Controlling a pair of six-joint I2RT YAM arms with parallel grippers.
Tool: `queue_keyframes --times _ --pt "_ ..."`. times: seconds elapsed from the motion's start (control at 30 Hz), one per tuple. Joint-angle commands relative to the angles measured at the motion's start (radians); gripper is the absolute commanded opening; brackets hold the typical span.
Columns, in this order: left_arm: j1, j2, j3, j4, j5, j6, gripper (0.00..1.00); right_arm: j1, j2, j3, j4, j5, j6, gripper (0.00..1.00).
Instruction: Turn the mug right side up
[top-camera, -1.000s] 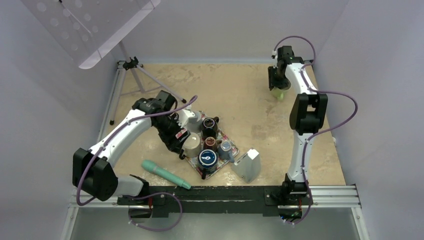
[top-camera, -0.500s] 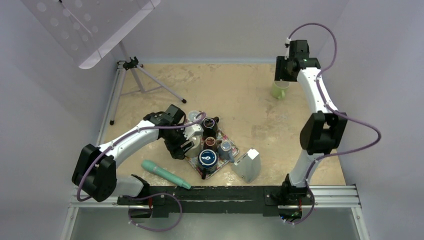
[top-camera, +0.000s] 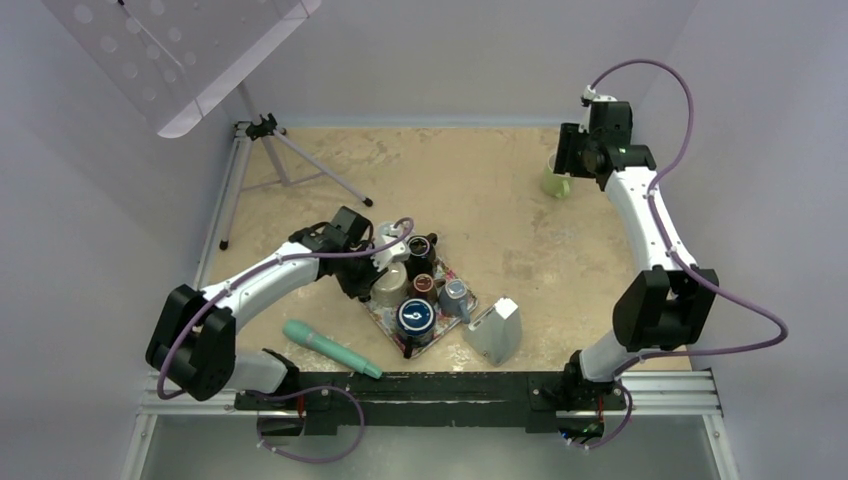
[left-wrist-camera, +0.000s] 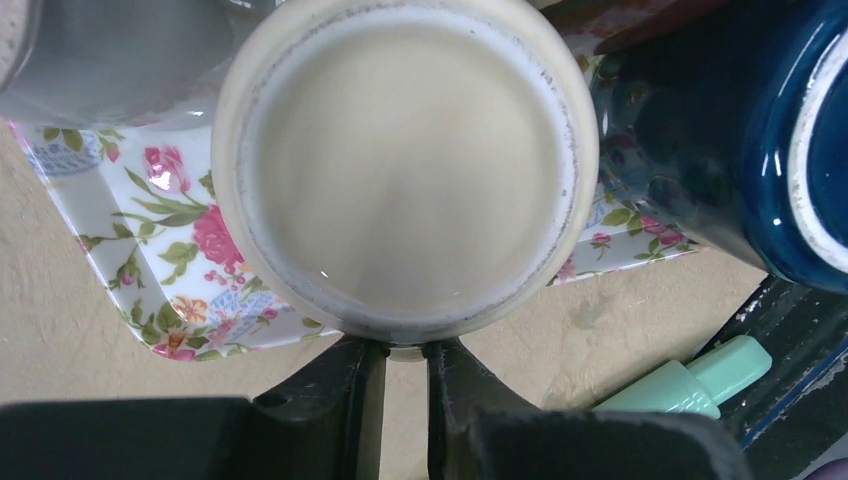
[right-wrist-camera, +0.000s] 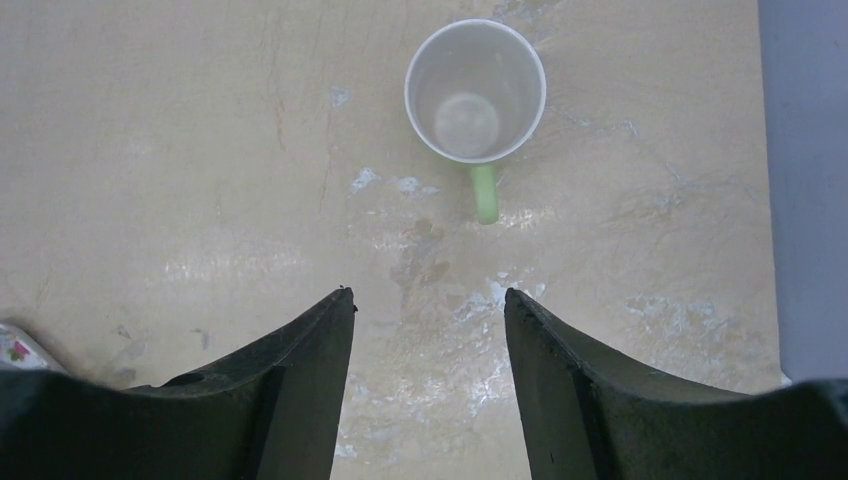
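Note:
A cream mug (left-wrist-camera: 405, 160) stands upside down on the floral tray (left-wrist-camera: 150, 260), its flat base facing the left wrist camera. My left gripper (left-wrist-camera: 405, 350) is shut on the mug's handle, a sliver of cream showing between the narrow jaws. From above, the same mug (top-camera: 388, 288) sits at the tray's left side with the left gripper (top-camera: 376, 276) against it. A light-green mug (right-wrist-camera: 476, 92) stands upright on the table, handle pointing toward my right gripper (right-wrist-camera: 428, 295), which is open, empty and well apart from it. That green mug (top-camera: 553, 182) is at the far right.
Several other mugs crowd the tray, among them a navy one (left-wrist-camera: 760, 130) and a grey one (left-wrist-camera: 110, 60). A teal bottle (top-camera: 330, 348) lies near the front rail. A white carton (top-camera: 497, 330) stands right of the tray. A tripod (top-camera: 290, 160) occupies the far left.
The left jaws have closed from wide open onto the cream mug's handle. The right arm has risen higher above the green mug.

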Motion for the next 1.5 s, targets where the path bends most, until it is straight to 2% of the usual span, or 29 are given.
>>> queue_keyframes --times 0.0,0.17,0.27,0.33,0.37,0.4,0.43,0.6,0.73,0.9,1.03,1.13,1.23,1.47 --pt "0.000 -0.023 -0.004 -0.016 0.019 0.041 0.00 0.005 -0.080 -0.017 0.046 -0.022 0.011 0.59" --pt "0.028 -0.065 0.082 -0.181 0.024 0.060 0.00 0.039 -0.130 -0.035 0.046 -0.066 0.018 0.60" --pt "0.070 -0.114 0.164 -0.292 0.073 0.046 0.00 0.096 -0.162 -0.039 0.046 -0.079 0.018 0.61" --pt "0.074 -0.153 0.203 -0.330 0.092 0.037 0.00 0.148 -0.186 -0.048 0.065 -0.126 0.026 0.68" --pt "0.076 -0.174 0.218 -0.335 0.093 0.018 0.00 0.174 -0.198 -0.055 0.080 -0.143 0.037 0.89" --pt "0.081 -0.186 0.235 -0.336 0.097 -0.003 0.00 0.204 -0.207 -0.061 0.105 -0.167 0.053 0.98" --pt "0.090 -0.190 0.255 -0.335 0.108 -0.035 0.00 0.233 -0.214 -0.069 0.128 -0.187 0.069 0.99" --pt "0.128 -0.177 0.405 -0.363 0.206 -0.205 0.00 0.369 -0.258 -0.124 0.249 -0.313 0.154 0.99" --pt "0.129 -0.156 0.523 -0.361 0.280 -0.335 0.00 0.399 -0.368 -0.295 0.506 -0.484 0.322 0.99" --pt "0.129 -0.057 0.712 -0.277 0.459 -0.526 0.00 0.404 -0.534 -0.549 0.858 -0.641 0.511 0.99" --pt "0.126 0.012 0.830 -0.183 0.555 -0.667 0.00 0.404 -0.547 -0.598 0.929 -0.759 0.581 0.99" --pt "0.117 0.042 0.873 -0.155 0.585 -0.702 0.00 0.404 -0.553 -0.663 1.035 -0.787 0.678 0.99" --pt "0.110 0.050 0.874 -0.140 0.595 -0.712 0.00 0.405 -0.555 -0.720 1.251 -0.784 0.794 0.98" --pt "0.092 0.051 0.855 -0.075 0.635 -0.755 0.00 0.429 -0.449 -0.715 1.520 -0.811 0.979 0.89"
